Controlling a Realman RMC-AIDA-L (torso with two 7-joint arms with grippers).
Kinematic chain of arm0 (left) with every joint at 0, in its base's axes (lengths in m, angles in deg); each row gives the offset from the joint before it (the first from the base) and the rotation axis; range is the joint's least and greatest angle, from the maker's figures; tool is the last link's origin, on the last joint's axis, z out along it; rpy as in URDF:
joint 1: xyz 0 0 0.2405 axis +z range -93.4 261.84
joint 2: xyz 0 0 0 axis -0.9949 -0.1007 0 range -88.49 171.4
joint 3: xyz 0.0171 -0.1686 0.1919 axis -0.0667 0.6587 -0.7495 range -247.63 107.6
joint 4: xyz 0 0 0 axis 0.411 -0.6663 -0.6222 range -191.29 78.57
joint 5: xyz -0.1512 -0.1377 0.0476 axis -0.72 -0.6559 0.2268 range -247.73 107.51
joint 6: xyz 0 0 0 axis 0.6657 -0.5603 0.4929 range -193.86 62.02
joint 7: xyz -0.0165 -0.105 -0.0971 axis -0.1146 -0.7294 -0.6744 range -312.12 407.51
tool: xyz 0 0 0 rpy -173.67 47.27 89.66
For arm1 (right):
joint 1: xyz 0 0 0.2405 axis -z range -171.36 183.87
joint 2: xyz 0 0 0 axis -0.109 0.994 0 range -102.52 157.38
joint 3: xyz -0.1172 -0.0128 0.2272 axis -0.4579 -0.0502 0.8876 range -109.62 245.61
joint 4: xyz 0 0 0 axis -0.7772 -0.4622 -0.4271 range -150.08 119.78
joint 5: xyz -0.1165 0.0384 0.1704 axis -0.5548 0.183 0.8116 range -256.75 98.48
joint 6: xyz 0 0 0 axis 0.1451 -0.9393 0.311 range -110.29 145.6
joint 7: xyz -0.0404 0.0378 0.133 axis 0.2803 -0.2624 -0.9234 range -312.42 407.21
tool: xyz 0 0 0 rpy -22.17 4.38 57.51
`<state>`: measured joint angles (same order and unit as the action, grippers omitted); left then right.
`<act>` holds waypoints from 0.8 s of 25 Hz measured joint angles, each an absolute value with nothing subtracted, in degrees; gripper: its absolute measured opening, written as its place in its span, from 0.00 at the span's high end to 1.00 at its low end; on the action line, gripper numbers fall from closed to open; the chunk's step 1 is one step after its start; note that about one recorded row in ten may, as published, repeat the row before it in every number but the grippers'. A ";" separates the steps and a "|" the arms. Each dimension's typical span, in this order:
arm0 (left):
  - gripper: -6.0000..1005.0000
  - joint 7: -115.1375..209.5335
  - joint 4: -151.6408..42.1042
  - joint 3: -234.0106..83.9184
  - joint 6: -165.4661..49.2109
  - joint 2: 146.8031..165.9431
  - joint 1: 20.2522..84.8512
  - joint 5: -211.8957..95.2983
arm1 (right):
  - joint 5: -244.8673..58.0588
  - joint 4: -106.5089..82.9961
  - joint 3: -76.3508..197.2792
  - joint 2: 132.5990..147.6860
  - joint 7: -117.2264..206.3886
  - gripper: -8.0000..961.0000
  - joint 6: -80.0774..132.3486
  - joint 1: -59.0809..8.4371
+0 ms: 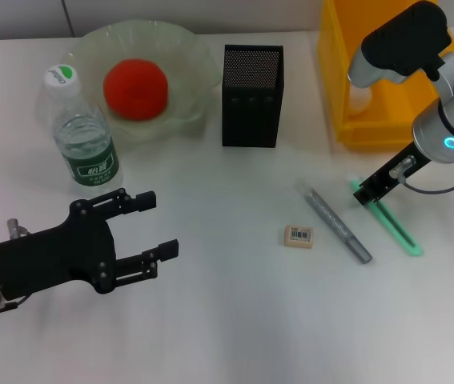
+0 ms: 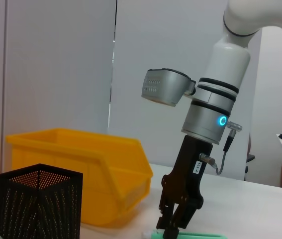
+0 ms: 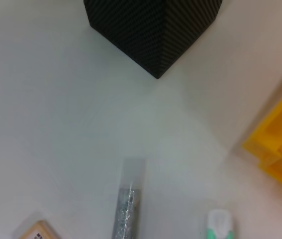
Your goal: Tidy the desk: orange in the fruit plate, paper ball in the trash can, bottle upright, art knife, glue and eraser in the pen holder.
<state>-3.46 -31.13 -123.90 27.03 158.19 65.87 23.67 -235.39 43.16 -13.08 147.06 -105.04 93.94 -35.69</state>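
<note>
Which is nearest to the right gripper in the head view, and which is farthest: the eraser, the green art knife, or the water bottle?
From the right gripper:
1. Green art knife, right at its fingertips.
2. Eraser, on the open desk toward the middle.
3. Water bottle, upright across the desk on the robot's left.

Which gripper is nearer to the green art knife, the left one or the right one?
Right. The right gripper is at the far end of the green art knife, apparently touching it. The left gripper hovers far away, across the eraser and the glue.
</note>
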 joint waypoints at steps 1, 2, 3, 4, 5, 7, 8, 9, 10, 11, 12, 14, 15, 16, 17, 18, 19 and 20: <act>0.25 -3.46 -31.13 -123.89 26.89 158.24 65.87 23.67 | -235.39 42.93 -13.08 147.05 -105.04 0.57 93.85 -35.78; 0.25 -3.46 -31.13 -123.89 26.67 158.31 65.87 23.67 | -235.39 42.67 -13.09 147.06 -105.04 0.60 93.71 -35.83; 0.25 -3.46 -31.14 -123.89 26.51 158.35 65.86 23.67 | -235.39 42.45 -13.10 147.05 -105.03 0.62 93.67 -35.85; 0.25 -3.46 -31.14 -123.90 26.27 158.40 65.86 23.67 | -235.39 42.45 -13.10 147.05 -105.03 0.65 93.67 -35.85; 0.25 -3.46 -31.14 -123.92 26.16 158.44 65.85 23.67 | -235.39 42.44 -13.11 147.05 -105.03 0.68 93.66 -35.85; 0.25 -3.46 -31.14 -123.94 26.02 158.48 65.85 23.67 | -235.39 42.49 -13.12 147.05 -104.99 0.73 93.65 -35.77; 0.25 -3.46 -31.14 -123.95 25.88 158.49 65.85 23.67 | -235.39 42.90 -13.13 147.05 -104.86 0.75 93.64 -35.52; 0.25 -3.46 -31.14 -123.95 25.88 158.49 65.85 23.67 | -235.39 42.90 -13.13 147.05 -104.86 0.76 93.64 -35.52; 0.25 -3.46 -31.14 -123.93 25.84 158.49 65.85 23.67 | -235.39 43.11 -13.13 147.05 -104.79 0.78 93.65 -35.39; 0.25 -3.46 -31.14 -123.92 25.83 158.49 65.85 23.67 | -235.39 43.27 -13.13 147.05 -104.69 0.80 93.70 -35.31; 0.25 -3.46 -31.14 -123.91 25.81 158.49 65.85 23.67 | -235.39 43.36 -13.13 147.05 -104.53 0.82 93.80 -35.27; 0.25 -3.46 -31.14 -123.90 25.81 158.48 65.85 23.66 | -235.30 43.74 -12.94 147.04 -104.23 0.82 94.15 -35.18; 0.25 -3.46 -31.14 -123.89 25.80 158.48 65.85 23.66 | -235.08 44.25 -12.79 146.98 -104.06 0.82 94.37 -34.93; 0.25 -3.46 -31.14 -123.89 25.80 158.47 65.85 23.63 | -234.39 45.62 -12.49 146.91 -103.65 0.82 94.86 -34.33; 0.25 -3.46 -31.14 -123.89 25.80 158.47 65.85 23.56 | -233.46 47.21 -11.98 146.80 -103.17 0.82 95.43 -33.59; 0.25 -3.46 -31.13 -123.88 25.80 158.46 65.85 23.49 | -231.70 49.58 -10.86 146.75 -102.25 0.82 96.28 -32.63; 0.25 -3.46 -31.12 -123.85 25.81 158.45 65.85 23.38 | -229.24 52.46 -8.75 146.69 -100.71 0.82 97.35 -31.36; 0.25 -3.46 -31.10 -123.84 25.80 158.45 65.85 23.32 | -226.07 55.21 -6.01 146.63 -99.05 0.82 98.22 -30.08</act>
